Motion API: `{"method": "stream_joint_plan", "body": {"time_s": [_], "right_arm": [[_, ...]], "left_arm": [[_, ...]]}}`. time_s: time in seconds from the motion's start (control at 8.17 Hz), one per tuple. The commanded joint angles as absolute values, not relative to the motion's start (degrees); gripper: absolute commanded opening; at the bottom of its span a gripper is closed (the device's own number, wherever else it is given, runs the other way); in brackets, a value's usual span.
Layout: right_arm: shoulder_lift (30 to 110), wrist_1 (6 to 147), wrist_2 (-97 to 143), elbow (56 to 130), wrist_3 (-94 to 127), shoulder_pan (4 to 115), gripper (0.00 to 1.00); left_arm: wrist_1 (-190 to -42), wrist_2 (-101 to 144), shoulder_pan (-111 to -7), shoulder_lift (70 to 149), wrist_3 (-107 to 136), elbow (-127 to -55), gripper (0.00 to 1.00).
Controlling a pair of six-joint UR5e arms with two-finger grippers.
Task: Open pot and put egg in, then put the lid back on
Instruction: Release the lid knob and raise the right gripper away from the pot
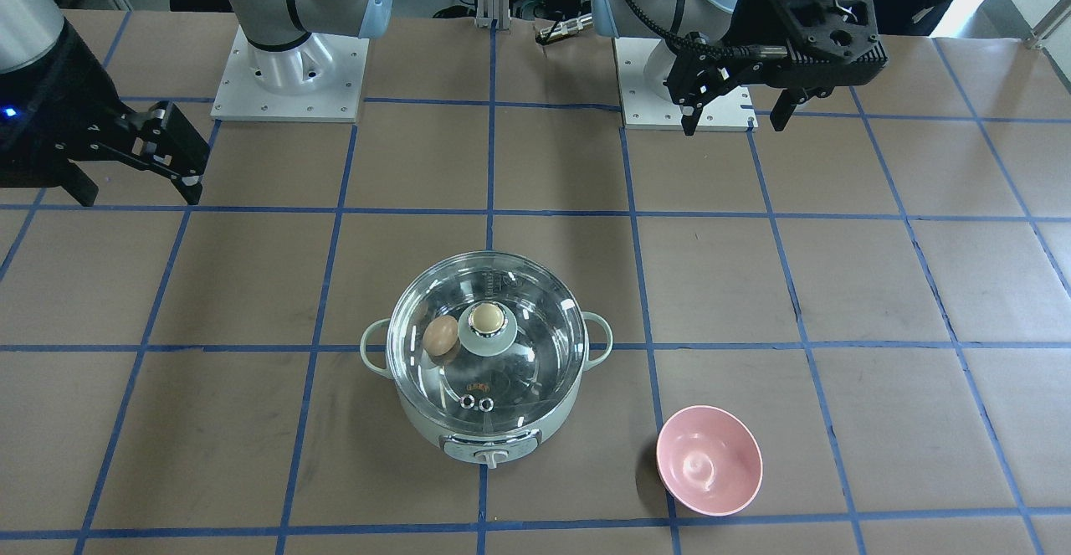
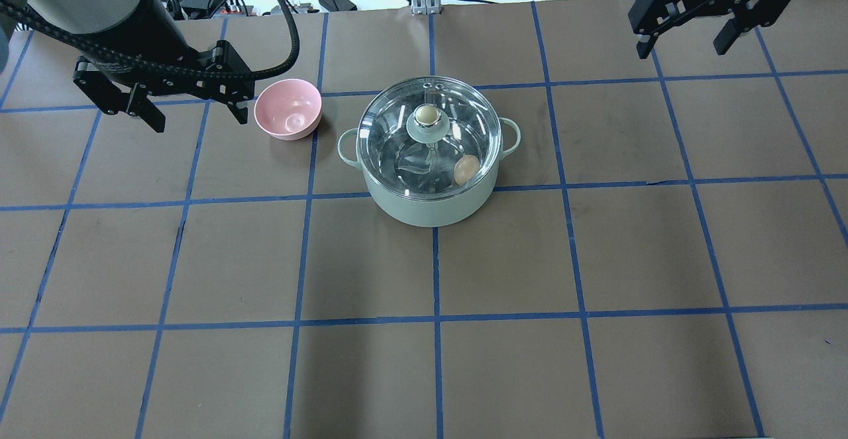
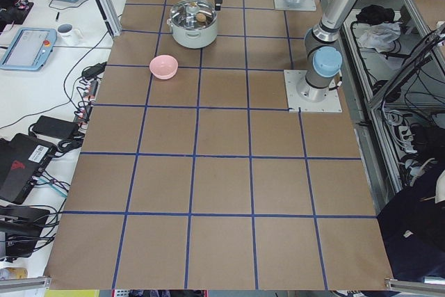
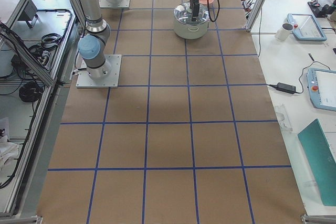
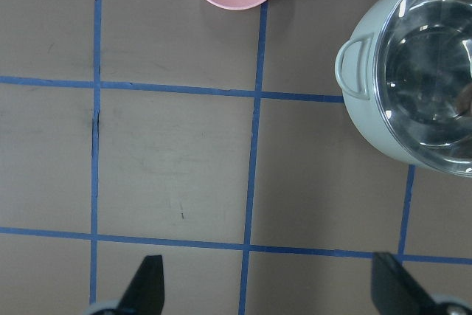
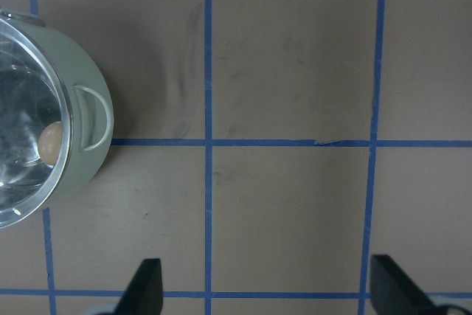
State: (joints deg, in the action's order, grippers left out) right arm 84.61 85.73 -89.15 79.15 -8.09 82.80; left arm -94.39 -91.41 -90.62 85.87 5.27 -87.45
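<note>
The mint-green pot (image 2: 430,208) stands at the table's middle with the glass lid (image 2: 397,136) seated on it, beige knob (image 2: 427,115) up. The light brown egg (image 2: 466,169) lies inside on the steel bottom, seen through the lid; it also shows in the front view (image 1: 440,336) and the right wrist view (image 6: 50,143). My left gripper (image 2: 194,113) is open and empty, raised to the left of the pot, near the pink bowl. My right gripper (image 2: 682,45) is open and empty, high at the far right, well away from the pot.
A pink bowl (image 2: 288,108), empty, sits just left of the pot, between it and my left gripper. Brown paper with blue tape lines covers the table. Both robot bases (image 1: 289,69) stand at the near edge behind the arms.
</note>
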Motion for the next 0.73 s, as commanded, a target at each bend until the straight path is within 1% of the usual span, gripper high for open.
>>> {"method": "stream_joint_plan", "body": {"time_s": [0.0,0.61], "right_arm": [[84.99,85.08,-89.48,79.28,-8.17,81.56,1.00],[84.99,85.34,-90.00,80.33,-8.17,81.56,1.00]], "left_arm": [[-94.39,-91.41,-90.62,85.87,5.27,-87.45,1.00],[-94.39,-91.41,-90.62,85.87,5.19,-87.45,1.00]]}}
